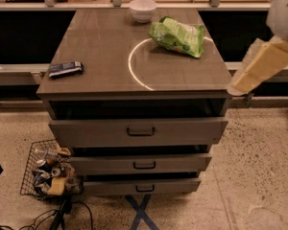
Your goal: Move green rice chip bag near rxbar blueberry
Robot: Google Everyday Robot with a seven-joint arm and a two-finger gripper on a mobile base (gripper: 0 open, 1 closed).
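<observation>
one bowl point(142, 9) near bag point(177, 36); gripper point(249, 75) hangs right of cabinet point(101, 47).

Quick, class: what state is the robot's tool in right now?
Tool: low at the right of the cabinet, apart from the green rice chip bag lying on top; it is fully open.

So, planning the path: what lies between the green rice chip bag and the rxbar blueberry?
Camera view: bare tabletop, crossed only by a pale ring mark. The gripper hangs beyond its right edge.
</observation>
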